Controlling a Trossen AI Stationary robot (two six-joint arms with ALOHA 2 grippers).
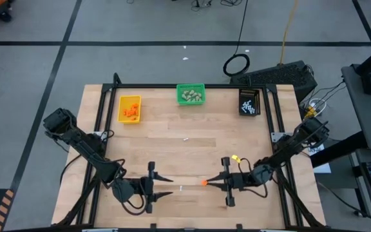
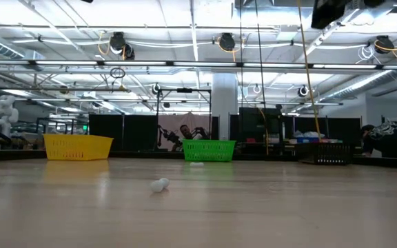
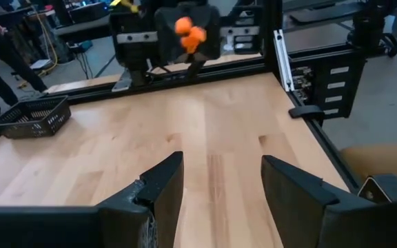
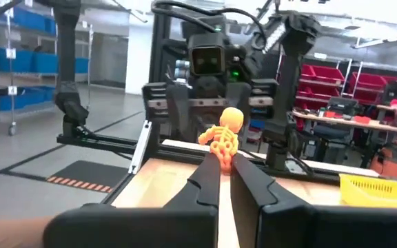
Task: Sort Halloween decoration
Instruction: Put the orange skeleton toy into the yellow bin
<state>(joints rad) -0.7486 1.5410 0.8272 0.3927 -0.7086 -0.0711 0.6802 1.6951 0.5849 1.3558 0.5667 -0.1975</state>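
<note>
The right gripper (image 4: 225, 180), clenched on an orange skeleton (image 4: 224, 136) near the table's front edge (left gripper (image 1: 167, 186) waits released), must carry it to the yellow bin (image 1: 129, 109) at the back-left.

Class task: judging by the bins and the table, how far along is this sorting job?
Done: orange pieces lie in the yellow bin, beige lumps in the green bin. In hand: the right hand is shut on an orange skeleton. Left: white pieces on the table.

Left gripper (image 1: 171, 186) high over the table's near edge, fingers parted and empty, right gripper (image 1: 206, 182) facing it, fingers closed.
</note>
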